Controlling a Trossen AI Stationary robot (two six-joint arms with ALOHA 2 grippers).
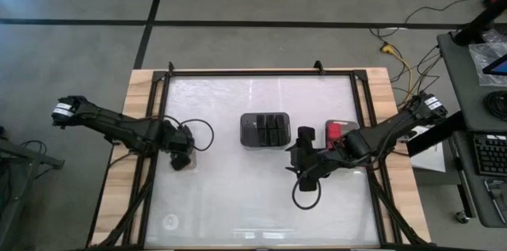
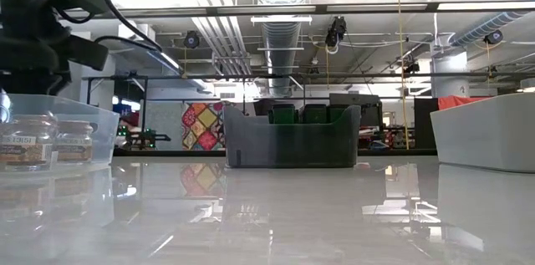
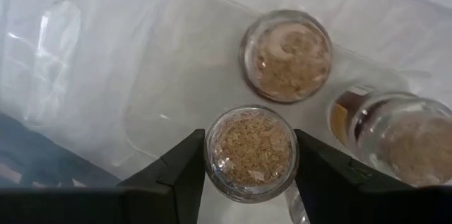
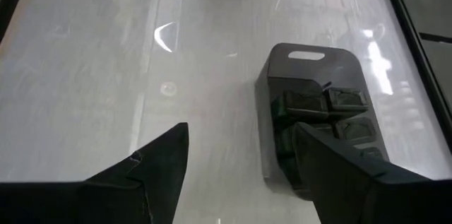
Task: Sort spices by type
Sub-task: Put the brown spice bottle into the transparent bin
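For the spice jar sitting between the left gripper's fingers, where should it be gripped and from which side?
Grip the jar on its round clear side wall, coming straight down from above, as the left gripper is placed now. It stands upright, so its curved sides face the fingers on either flank. A second jar and a third stand near, so a top-down approach likely avoids knocking them.

A glossy white table top in a wooden frame carries three containers. A dark tray of grey-black blocks sits at centre. A clear tray holding red sits at three o'clock. A clear tray of tan-topped jars sits at nine o'clock.
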